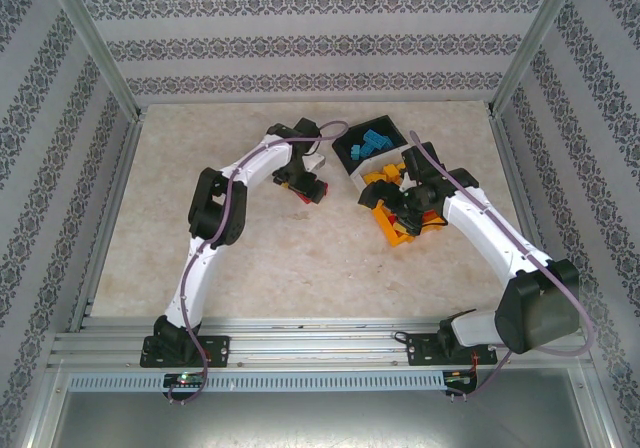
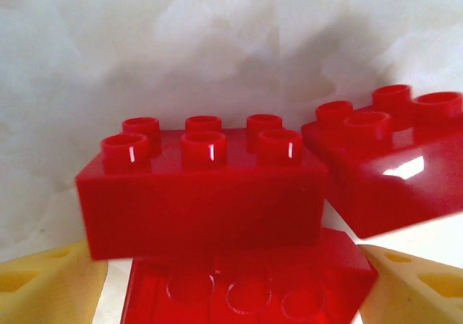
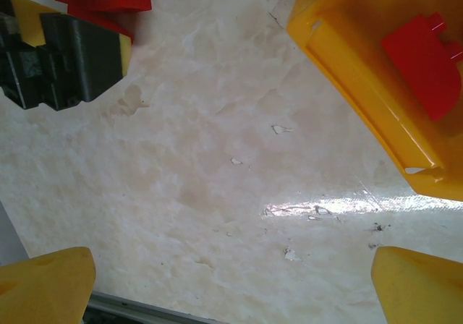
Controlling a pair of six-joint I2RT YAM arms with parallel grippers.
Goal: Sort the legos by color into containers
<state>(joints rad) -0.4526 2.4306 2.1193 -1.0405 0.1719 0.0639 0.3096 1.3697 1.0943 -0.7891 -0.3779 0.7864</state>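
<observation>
Left claw (image 2: 230,284), jaws apart, straddles clustered red legos (image 2: 202,194); closing here, I may pinch two or knock one aside.

Walls (image 1: 300,28) papered in grey floral stripes enclose a pale marbled tabletop (image 1: 300,258), framed by aluminium posts (image 1: 91,38), evenly lit.

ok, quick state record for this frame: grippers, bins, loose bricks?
left gripper: open, fingers astride red legos on the table
right gripper: open, empty, above bare table beside orange bin
black bin: blue legos
white bin: orange-yellow legos
orange bin: red legos visible
</observation>
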